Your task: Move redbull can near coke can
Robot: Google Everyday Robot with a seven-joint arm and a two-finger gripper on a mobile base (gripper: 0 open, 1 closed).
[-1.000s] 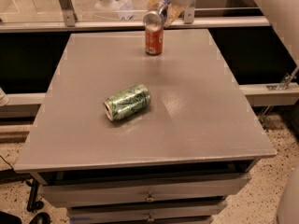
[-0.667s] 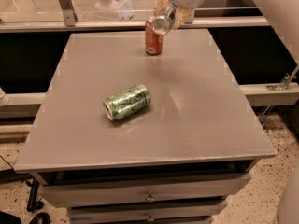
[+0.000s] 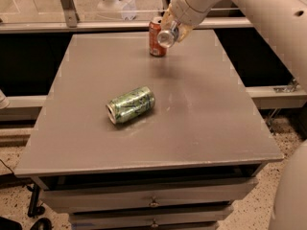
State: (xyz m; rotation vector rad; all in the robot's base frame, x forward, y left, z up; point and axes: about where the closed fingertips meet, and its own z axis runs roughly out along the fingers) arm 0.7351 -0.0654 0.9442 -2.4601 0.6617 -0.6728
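Observation:
The coke can (image 3: pixel 154 40), red-orange with a silver top, stands upright at the far edge of the grey table (image 3: pixel 201 104). My gripper (image 3: pixel 171 30) hangs just right of it, above the table. It is shut on the redbull can (image 3: pixel 166 38), which is tilted with its round silver end facing the camera. The rest of that can is hidden by the fingers. The held can overlaps the coke can's right side in view; I cannot tell whether they touch.
A green patterned can (image 3: pixel 130 104) lies on its side left of the table's middle. The white arm (image 3: pixel 249 8) reaches in from the upper right. Drawers (image 3: pixel 153 202) sit under the table's front edge. A rail (image 3: pixel 72 25) runs behind the table.
My gripper has carried the redbull can from above the coke can's top to the right and lower, and it now sits beside the coke can's right side.

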